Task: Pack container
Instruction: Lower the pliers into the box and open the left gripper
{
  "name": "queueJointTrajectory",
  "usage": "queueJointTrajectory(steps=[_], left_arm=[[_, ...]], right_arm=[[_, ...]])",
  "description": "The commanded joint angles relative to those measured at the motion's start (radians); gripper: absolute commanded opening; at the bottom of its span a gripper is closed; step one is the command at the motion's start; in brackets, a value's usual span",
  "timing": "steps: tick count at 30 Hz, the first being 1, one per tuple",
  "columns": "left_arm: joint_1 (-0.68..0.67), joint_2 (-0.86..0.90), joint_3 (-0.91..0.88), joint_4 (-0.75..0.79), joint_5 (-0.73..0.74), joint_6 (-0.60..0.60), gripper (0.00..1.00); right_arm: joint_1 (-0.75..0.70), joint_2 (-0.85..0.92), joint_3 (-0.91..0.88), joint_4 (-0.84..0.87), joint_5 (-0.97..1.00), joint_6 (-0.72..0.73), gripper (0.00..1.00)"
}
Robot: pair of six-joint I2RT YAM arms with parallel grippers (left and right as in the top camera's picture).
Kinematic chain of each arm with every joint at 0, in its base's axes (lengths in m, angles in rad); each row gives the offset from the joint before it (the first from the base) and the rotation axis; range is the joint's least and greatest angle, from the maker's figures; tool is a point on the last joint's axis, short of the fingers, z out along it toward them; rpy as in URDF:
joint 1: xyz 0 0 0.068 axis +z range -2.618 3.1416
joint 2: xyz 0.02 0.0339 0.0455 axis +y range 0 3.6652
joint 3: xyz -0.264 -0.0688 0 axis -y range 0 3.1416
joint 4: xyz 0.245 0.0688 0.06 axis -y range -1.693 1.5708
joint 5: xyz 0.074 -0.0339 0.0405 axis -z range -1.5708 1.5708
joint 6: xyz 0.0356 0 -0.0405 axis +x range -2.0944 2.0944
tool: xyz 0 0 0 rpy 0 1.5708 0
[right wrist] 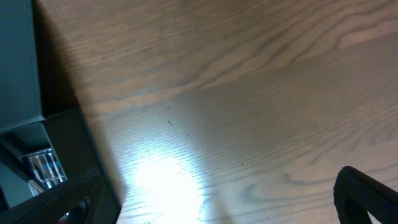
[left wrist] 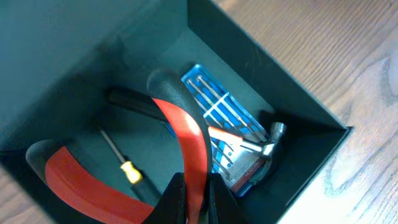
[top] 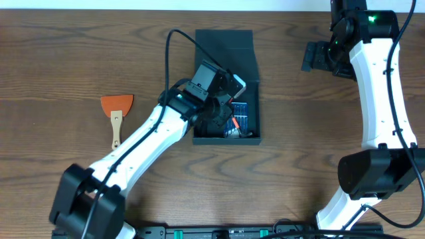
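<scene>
The container (top: pixel 226 41) is a dark teal square box with its flap lid open at mid-table. My left gripper (top: pixel 223 121) reaches over it. In the left wrist view it (left wrist: pixel 198 200) is shut on one handle of red-and-black pliers (left wrist: pixel 186 127), held above the container floor (left wrist: pixel 87 74). Inside lie a blue case of silvery bits (left wrist: pixel 214 106), a small hammer (left wrist: pixel 264 144) on that case, and a yellow-and-black screwdriver (left wrist: pixel 132 172). My right gripper (top: pixel 313 57) is open and empty over bare table, right of the container (right wrist: pixel 65 146).
An orange scraper with a wooden handle (top: pixel 116 111) lies on the table to the left of the container. The wooden table (right wrist: pixel 236 93) spreads under the right gripper (right wrist: pixel 217 211). A black rail runs along the front edge (top: pixel 219 232).
</scene>
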Motion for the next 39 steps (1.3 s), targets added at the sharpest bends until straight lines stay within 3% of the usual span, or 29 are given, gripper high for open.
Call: queueJointTrajectory(steps=[1, 18, 37, 39], left_arm=[[-0.002, 0.05, -0.006, 0.005, 0.023, 0.009, 0.04], [-0.002, 0.184, -0.006, 0.038, 0.022, 0.009, 0.06], [-0.002, 0.193, -0.006, 0.053, 0.014, 0.009, 0.06], [-0.001, 0.193, -0.006, 0.053, 0.014, 0.009, 0.13]], right_arm=[[-0.001, -0.007, 0.018, -0.002, 0.01, 0.014, 0.99], [-0.001, -0.007, 0.018, -0.002, 0.01, 0.014, 0.99], [-0.001, -0.007, 0.018, -0.002, 0.01, 0.014, 0.99], [-0.001, -0.007, 0.018, -0.002, 0.01, 0.014, 0.99]])
